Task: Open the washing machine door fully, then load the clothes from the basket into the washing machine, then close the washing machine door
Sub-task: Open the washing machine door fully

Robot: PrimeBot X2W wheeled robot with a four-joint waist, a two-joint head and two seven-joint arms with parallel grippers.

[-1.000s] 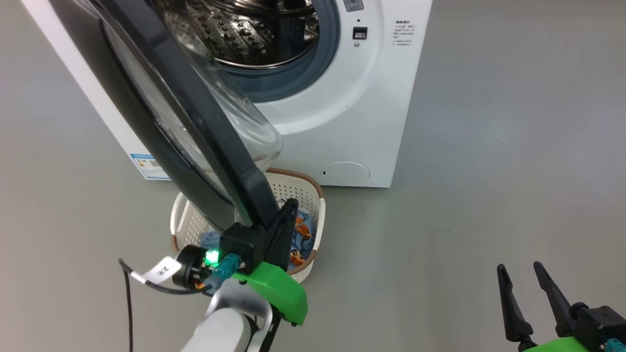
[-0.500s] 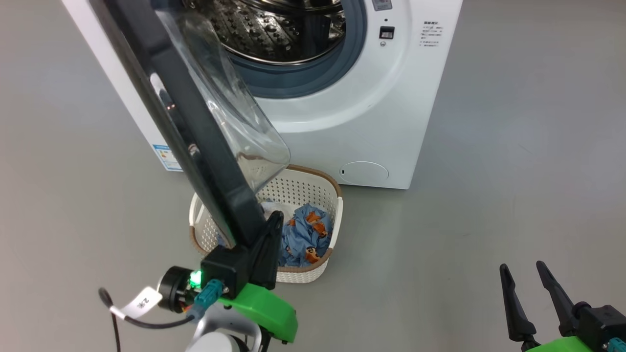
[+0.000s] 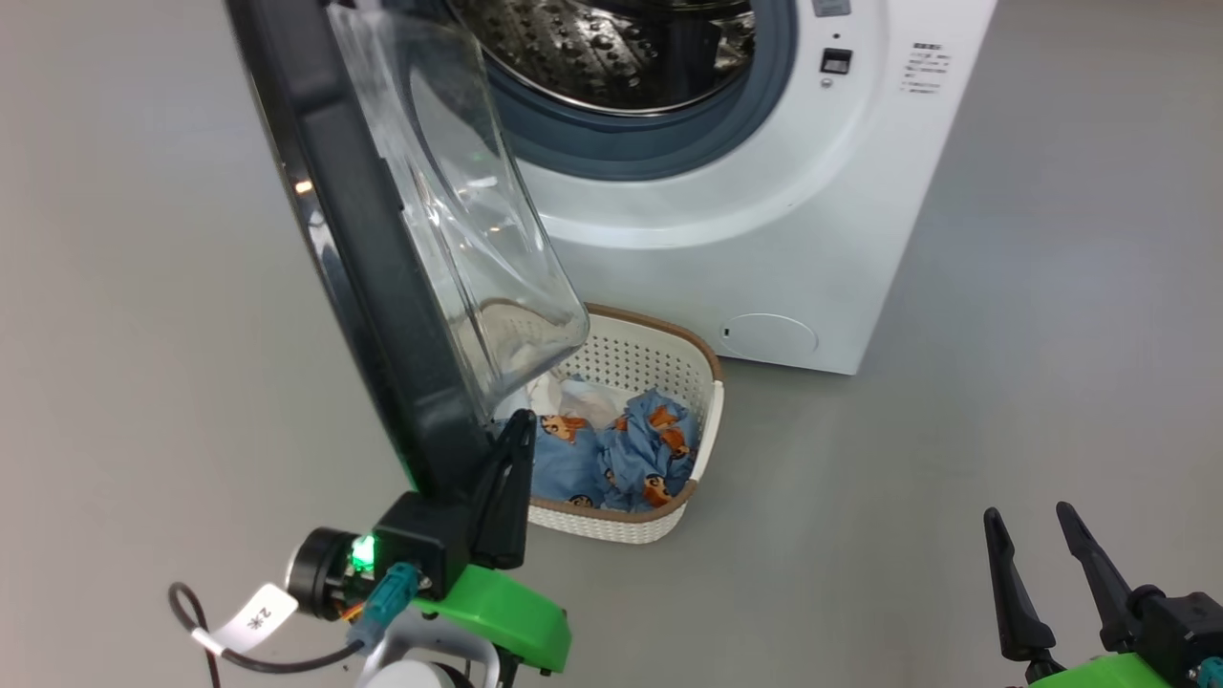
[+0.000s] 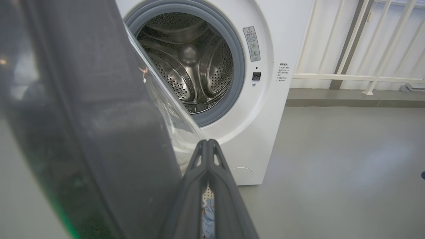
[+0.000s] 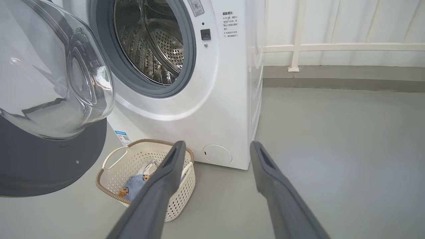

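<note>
The washing machine (image 3: 764,239) stands ahead, drum (image 3: 621,48) open, bare floor (image 3: 1051,334) wide on my right. Its door (image 3: 363,287) juts edge-on toward me, glass (image 3: 459,220) bulging over the basket (image 3: 707,382) of clothes (image 3: 621,449). My left gripper (image 3: 521,425), pinched shut and empty, touches the door's lower rim; my right gripper (image 3: 1027,516) gapes empty

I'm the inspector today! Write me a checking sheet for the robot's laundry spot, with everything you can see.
Surface: plain grey floor.
Job's things: washing machine with its door swung open; drum looks empty; basket on the floor in front of it, clothes inside it.
Clutter: nothing seen.
Grippers: left gripper shut, fingers lying against the door's black rim; right gripper open, holding nothing, off to the side over the floor.
Cables: black cable with a white tag at the left wrist.
Surroundings: white railing behind the machine.
</note>
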